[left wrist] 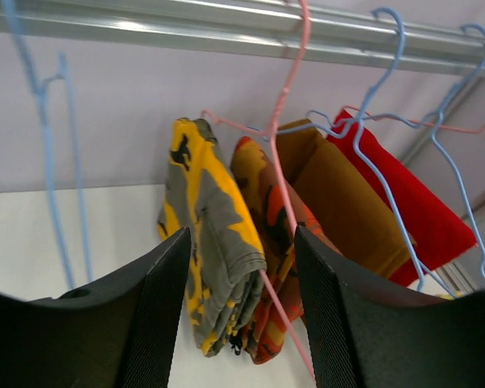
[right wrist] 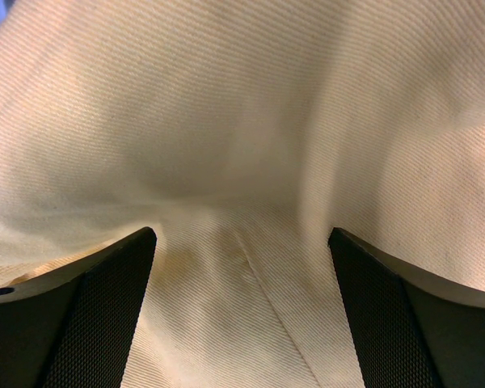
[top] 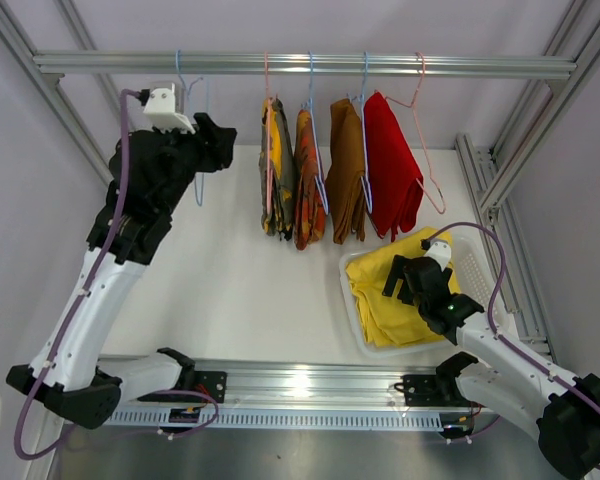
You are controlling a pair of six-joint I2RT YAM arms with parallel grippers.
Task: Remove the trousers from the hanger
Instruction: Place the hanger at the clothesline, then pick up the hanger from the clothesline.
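While the left gripper (top: 212, 140) is up high at ten o'clock, its two fingers are apart and hold nothing. Just beside it, an empty blue hanger (left wrist: 38, 87) hangs from the metal rail (top: 300, 64). At twelve o'clock, four pairs hang on hangers in a close row: the camouflage trousers (top: 277, 170), the orange-red patterned trousers (top: 308, 180), the brown trousers (top: 346, 170) and the red trousers (top: 390, 165). At four o'clock, the yellow trousers (top: 380, 300) lie off the hanger in the white basket (top: 473, 268). The right gripper (top: 398, 280) is right over them, pointing down. Its fingers are spread wide and do not pinch the cloth.
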